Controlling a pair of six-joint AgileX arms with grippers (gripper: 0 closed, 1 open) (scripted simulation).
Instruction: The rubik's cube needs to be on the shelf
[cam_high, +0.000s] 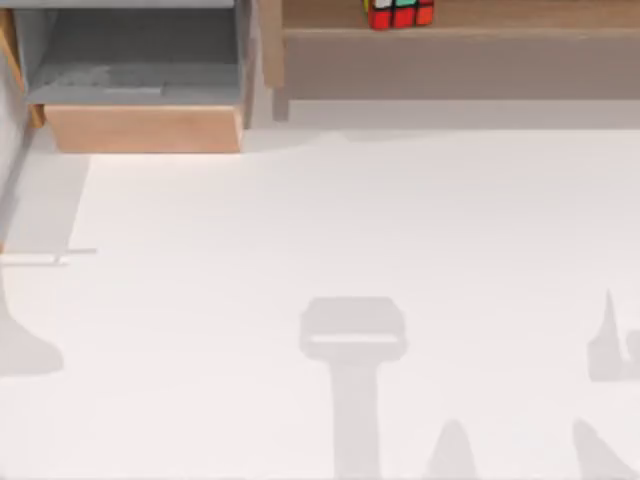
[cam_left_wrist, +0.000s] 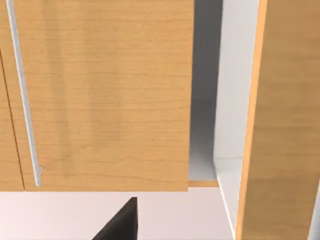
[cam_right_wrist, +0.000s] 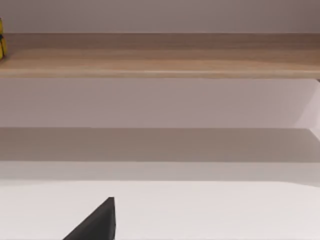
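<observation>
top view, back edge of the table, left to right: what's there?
Open cabinet compartment with a grey inside and light wood lower front → wooden side post → rubik's cube, sitting on the shelf, which runs on to the right edge.

Not much robot to see: each wrist view catches one matte black wedge-shaped pincer finger (cam_left_wrist: 122, 222) (cam_right_wrist: 97, 222) (plain, unmarked).

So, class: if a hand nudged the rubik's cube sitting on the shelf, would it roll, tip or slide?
The rubik's cube looks flat-faced and rigid, so probably it slides rather than rolls. It seems small and likely light. It rests on the shelf board, so a push could shift it easily.
</observation>
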